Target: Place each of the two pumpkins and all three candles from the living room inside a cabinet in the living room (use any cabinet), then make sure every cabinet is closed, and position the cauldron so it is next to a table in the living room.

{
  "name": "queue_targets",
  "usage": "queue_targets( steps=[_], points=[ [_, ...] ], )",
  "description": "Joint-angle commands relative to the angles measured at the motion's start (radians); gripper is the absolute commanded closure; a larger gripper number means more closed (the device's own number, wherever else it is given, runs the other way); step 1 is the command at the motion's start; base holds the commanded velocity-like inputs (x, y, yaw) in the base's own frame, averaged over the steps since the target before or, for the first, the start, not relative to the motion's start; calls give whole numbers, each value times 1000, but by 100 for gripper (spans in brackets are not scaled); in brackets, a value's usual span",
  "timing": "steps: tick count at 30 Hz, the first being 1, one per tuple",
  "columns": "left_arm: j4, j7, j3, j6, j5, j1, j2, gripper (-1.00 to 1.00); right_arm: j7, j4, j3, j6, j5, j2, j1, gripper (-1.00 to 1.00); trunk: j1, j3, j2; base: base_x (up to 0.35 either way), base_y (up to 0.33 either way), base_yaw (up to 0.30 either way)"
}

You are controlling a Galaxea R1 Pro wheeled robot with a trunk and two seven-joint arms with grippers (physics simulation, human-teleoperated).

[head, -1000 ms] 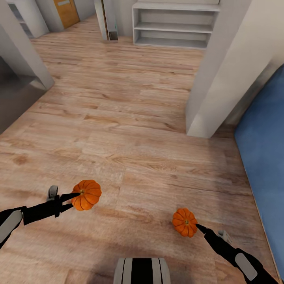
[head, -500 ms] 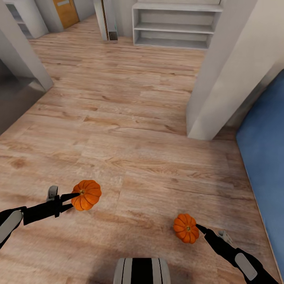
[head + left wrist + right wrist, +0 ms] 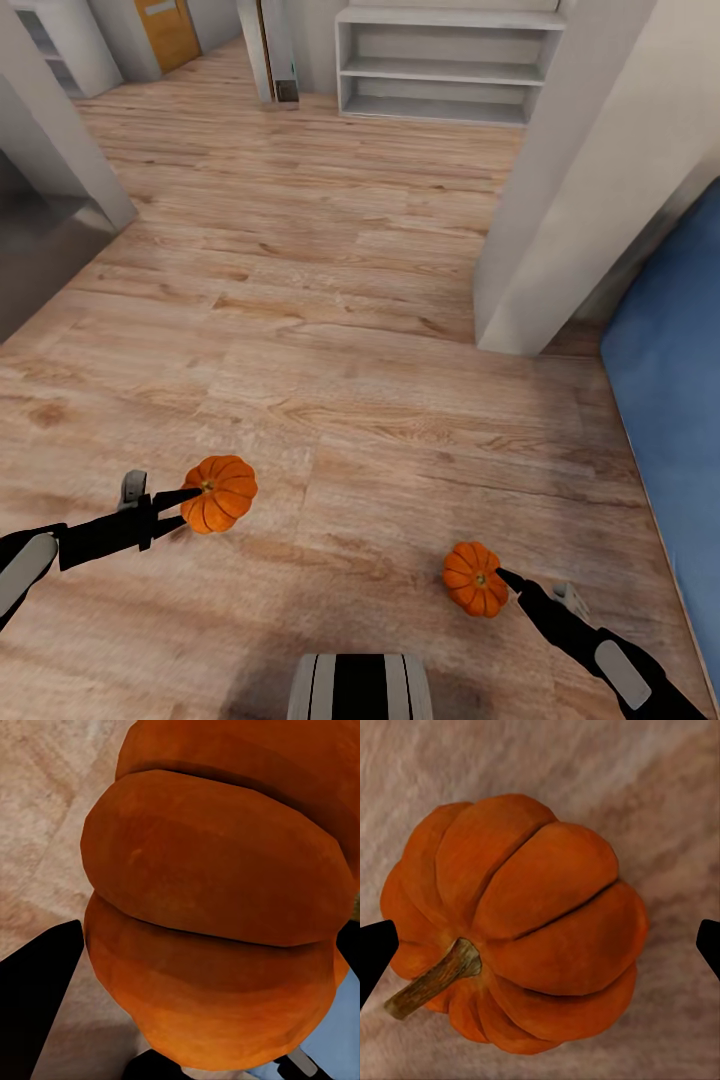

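1. Orange ribbed left pumpkin (image 3: 219, 493) sits lower left of the head view, above the wood floor (image 3: 330, 300), clamped at the tips of the left gripper (image 3: 186, 498). In the left wrist view its ribs (image 3: 217, 907) crowd the frame, a black finger (image 3: 34, 997) at one side.
2. Right pumpkin (image 3: 474, 579), lower right of centre in the head view, sits on the floor between the right gripper's open fingers. In the right wrist view it (image 3: 517, 922) shows its brown stem (image 3: 431, 979), dark fingertips (image 3: 375, 956) at both frame edges.
3. Both arms reach in from the lower corners; the robot's striped trunk (image 3: 360, 686) is at bottom centre.
4. White pillar (image 3: 580, 190) stands right of centre; blue surface (image 3: 670, 420) along the right edge.
5. White open shelf unit (image 3: 445, 65) at top centre; orange-brown door (image 3: 168, 30) at upper left; grey wall corner (image 3: 50, 130) at left edge.
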Motion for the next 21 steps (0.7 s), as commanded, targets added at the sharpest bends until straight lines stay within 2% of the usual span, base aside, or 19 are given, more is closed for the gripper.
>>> queue_targets(
  steps=[1, 5, 7, 12, 15, 17, 21],
  points=[
    [1, -2, -3, 5, 6, -1, 1, 100, 2, 0, -4, 9, -6, 0, 0, -100, 0, -1, 0, 0, 0, 0],
    [1, -3, -3, 5, 9, -1, 2, 100, 2, 0, -4, 9, -3, 0, 0, -100, 0, -1, 0, 0, 0, 0],
    [1, -15, -2, 5, 10, -1, 4, 100, 2, 0, -4, 9, -1, 0, -1, -100, 1, -8, -1, 0, 0, 0],
    [-1, -150, -3, 5, 1, -1, 34, 100, 3, -1, -3, 9, 4, 0, -1, -100, 3, -28, -2, 0, 0, 0],
    [-5, -225, -3, 5, -2, 0, 48, 100, 3, -1, -1, 9, 6, 0, -1, -100, 3, -28, -2, 0, 0, 0],
    [-9, -264, -4, 5, -1, 1, 60, 100, 4, -2, 0, 9, 7, 0, -1, -100, 3, -28, -2, 0, 0, 0],
    [-10, -302, -5, 5, -2, 1, 68, 100, 5, -3, 2, 9, 8, 0, -1, -100, 3, -28, -2, 0, 0, 0]
  ],
)
